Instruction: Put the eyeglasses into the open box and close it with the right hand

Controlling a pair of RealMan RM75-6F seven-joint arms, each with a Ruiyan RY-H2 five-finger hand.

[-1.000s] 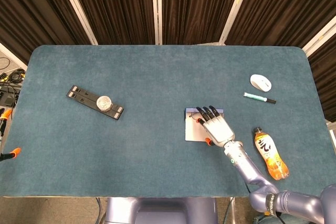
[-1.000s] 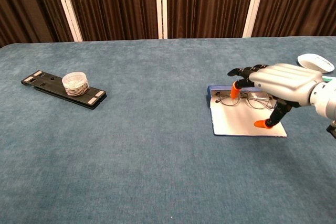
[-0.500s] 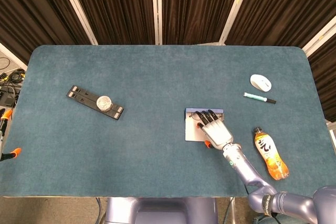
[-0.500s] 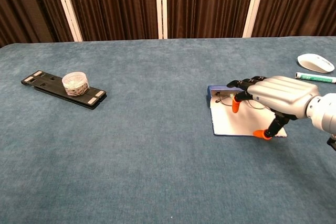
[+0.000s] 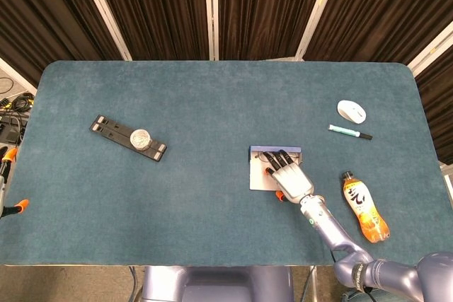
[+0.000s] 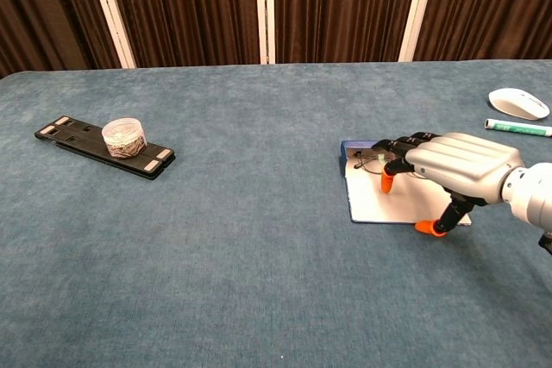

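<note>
Bottle (image 5: 365, 206): orange label, white script, unreadable; pen (image 5: 350, 131) unreadable.

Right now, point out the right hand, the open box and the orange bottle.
right hand (image 6: 457, 165): chest view, on the back of the hand.
open box (image 6: 377, 202): chest view, on its bare white inside.
orange bottle (image 5: 364, 206): head view, on its label.

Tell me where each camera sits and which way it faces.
Head view: high above the near edge, looking down on the whole table; the right arm and right robot hand show.
Chest view: low at the near edge, looking across toward the curtains; only the right robot hand shows.
Both share that hand over the open box.
</note>
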